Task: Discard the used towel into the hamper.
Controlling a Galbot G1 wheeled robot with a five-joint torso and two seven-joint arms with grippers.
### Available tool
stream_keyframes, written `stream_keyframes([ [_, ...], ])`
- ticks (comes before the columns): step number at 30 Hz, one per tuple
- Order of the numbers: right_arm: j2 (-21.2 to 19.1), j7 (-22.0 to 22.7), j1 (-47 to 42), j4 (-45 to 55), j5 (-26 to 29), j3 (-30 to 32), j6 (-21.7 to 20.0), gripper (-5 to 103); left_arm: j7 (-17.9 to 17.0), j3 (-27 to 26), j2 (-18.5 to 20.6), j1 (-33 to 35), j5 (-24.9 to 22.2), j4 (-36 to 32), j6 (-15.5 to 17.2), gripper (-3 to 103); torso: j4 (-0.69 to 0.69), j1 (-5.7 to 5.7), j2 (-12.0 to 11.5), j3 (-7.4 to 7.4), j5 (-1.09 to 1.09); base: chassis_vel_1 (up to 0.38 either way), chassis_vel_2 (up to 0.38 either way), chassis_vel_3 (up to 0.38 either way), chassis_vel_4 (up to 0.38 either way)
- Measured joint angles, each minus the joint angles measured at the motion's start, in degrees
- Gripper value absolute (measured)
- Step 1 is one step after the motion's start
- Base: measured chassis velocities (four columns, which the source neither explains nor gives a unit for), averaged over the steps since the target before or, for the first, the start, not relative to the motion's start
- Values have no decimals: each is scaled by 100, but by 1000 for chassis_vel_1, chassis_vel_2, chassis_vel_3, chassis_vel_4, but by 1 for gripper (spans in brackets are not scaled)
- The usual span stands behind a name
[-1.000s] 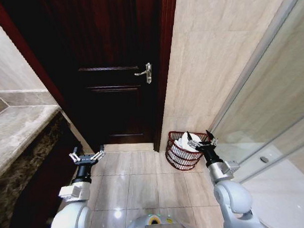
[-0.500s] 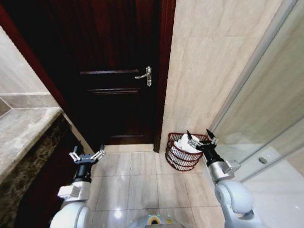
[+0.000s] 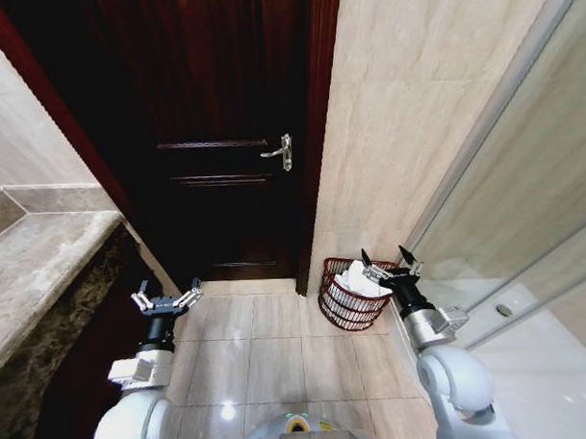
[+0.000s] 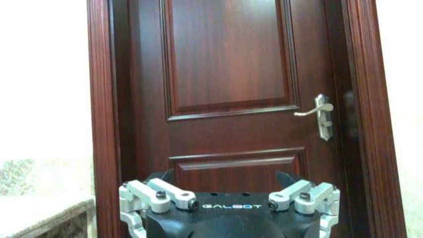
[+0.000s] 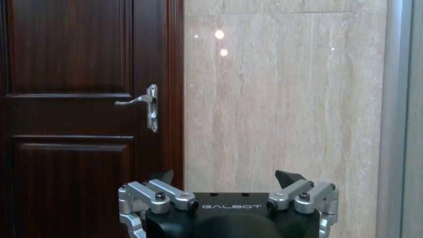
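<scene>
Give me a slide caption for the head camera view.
White towel lies in the hamper by the door; right gripper open above it, left gripper open.

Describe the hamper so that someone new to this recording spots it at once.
Start at the dark wooden door, then drop to the tiled floor right of its frame, against the beige wall. The hamper stands there: a small round reddish-brown open-weave basket holding white cloth, beside the right gripper.

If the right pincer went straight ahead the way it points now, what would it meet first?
Probably the beige tiled wall beside the door frame. The open right pincer faces it with nothing visible between, though depth is hard to judge.
</scene>
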Motion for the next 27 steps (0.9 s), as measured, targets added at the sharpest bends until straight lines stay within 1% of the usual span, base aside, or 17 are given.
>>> stream_keyframes([
  [1,-7,-5,0,13,-1,-9,-9,100,2,0,-6,1,-2,2,-6,100,0,23,54,31,0,0,0,0,0],
  [7,-15,-10,7,30,-5,-27,-33,100,3,-5,-10,4,-11,3,-11,100,0,88,188,100,0,0,0,0,0],
  [10,-19,-16,15,33,-7,-33,-40,100,4,-13,-1,1,-20,3,-12,100,0,143,313,171,0,0,0,0,0],
  [18,-27,-22,28,44,-8,-36,-51,100,5,-16,3,-2,-22,-2,-13,100,0,230,498,269,0,0,0,0,0],
  [23,-30,-35,20,60,-9,-38,-54,100,6,-14,-4,-1,-21,-4,-15,100,0,313,681,368,0,0,0,0,0],
  [24,-30,-35,20,60,-9,-38,-54,100,6,-14,-4,-1,-21,-4,-15,100,0,313,681,368,0,0,0,0,0],
  [27,-48,-36,21,85,-8,-38,-66,100,8,-12,-7,0,-20,-16,-15,100,0,359,777,419,0,0,0,0,0],
])
